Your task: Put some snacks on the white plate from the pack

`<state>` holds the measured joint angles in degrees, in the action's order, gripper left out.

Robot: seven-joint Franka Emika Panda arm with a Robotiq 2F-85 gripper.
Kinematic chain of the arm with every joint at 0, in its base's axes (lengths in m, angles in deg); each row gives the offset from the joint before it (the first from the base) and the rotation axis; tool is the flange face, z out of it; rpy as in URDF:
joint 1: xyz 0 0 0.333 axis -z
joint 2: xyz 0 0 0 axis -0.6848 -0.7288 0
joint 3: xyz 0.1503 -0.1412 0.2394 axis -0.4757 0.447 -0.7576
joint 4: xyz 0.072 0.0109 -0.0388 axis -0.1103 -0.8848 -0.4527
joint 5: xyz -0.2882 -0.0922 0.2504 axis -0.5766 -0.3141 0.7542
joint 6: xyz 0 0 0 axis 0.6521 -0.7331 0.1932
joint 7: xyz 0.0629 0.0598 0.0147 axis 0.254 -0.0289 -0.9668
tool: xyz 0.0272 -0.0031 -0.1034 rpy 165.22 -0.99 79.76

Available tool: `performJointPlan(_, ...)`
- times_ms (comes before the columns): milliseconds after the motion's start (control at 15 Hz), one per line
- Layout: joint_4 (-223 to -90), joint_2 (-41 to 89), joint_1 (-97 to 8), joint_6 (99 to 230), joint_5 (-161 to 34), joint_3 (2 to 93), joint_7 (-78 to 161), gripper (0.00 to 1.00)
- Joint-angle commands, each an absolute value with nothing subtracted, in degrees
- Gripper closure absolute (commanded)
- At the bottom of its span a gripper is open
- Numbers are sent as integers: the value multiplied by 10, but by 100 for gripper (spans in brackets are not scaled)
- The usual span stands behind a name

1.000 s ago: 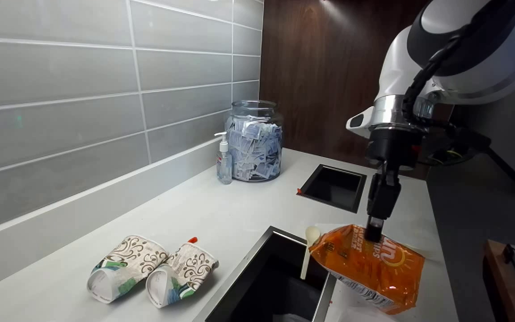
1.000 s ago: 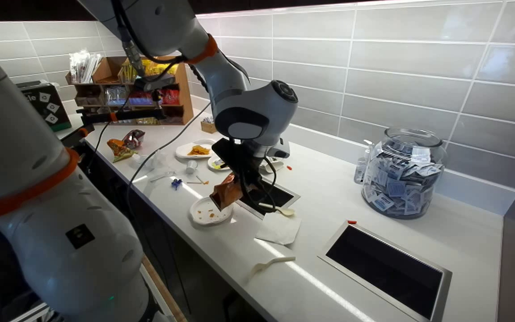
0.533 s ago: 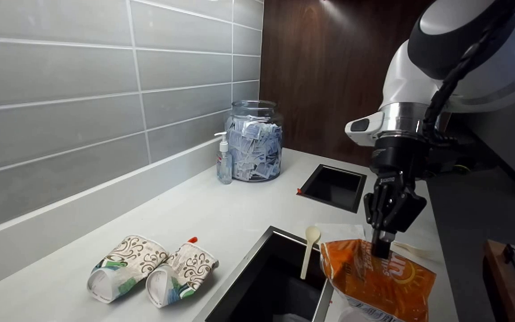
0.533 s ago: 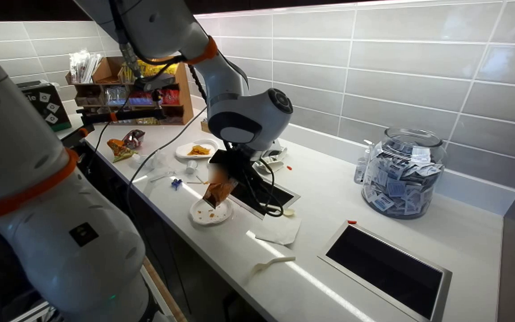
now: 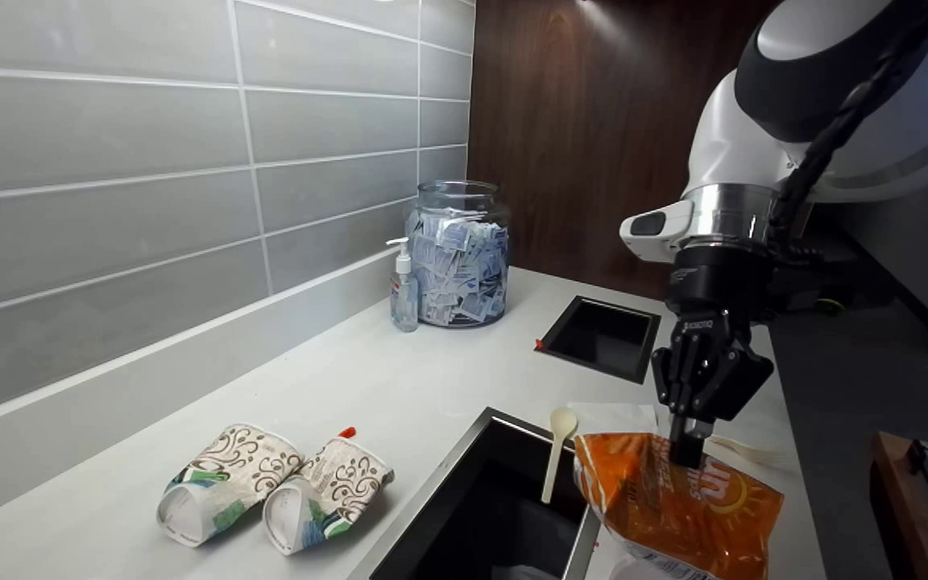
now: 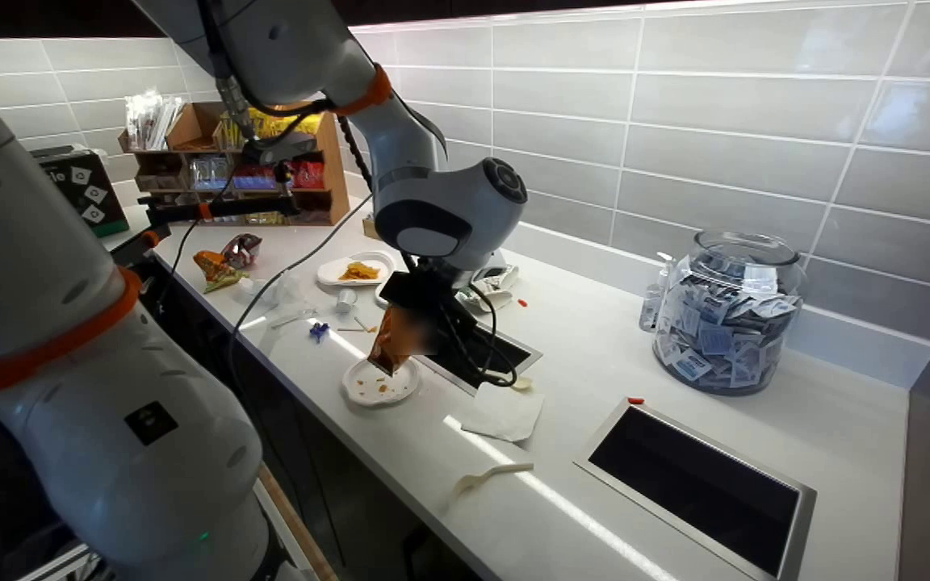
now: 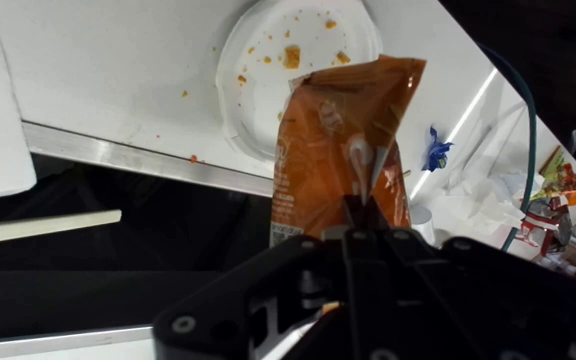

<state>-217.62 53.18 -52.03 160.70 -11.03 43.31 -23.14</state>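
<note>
In an exterior view, the orange bag (image 5: 649, 495) was held pinched in the claw (image 5: 685, 449), hung beneath it above the worktop (image 5: 432, 387); vs. 1 s earlier, both were seen slightly shifted & the claw had been turned.

In an exterior view, the bag's free end was aimed down at the white plate (image 6: 362, 395), approx. over it; it'd been swung steeper & farther across, plate unmoved.

In wrist view, the bag's long axis was pointed from claw to plate, which was partly covered; snack crumbs (image 7: 331, 24) + 1 larger piece (image 7: 292, 57) were seen there. More tilt prob. had to be given.
</note>
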Motion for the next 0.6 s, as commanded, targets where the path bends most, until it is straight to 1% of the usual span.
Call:
performJointPlan(0, -2181, 535, -522, 1604, -104, 426, -295, 100)
performJointPlan(533, -2190, 546, -526, 1602, -71, 422, -451, 100)
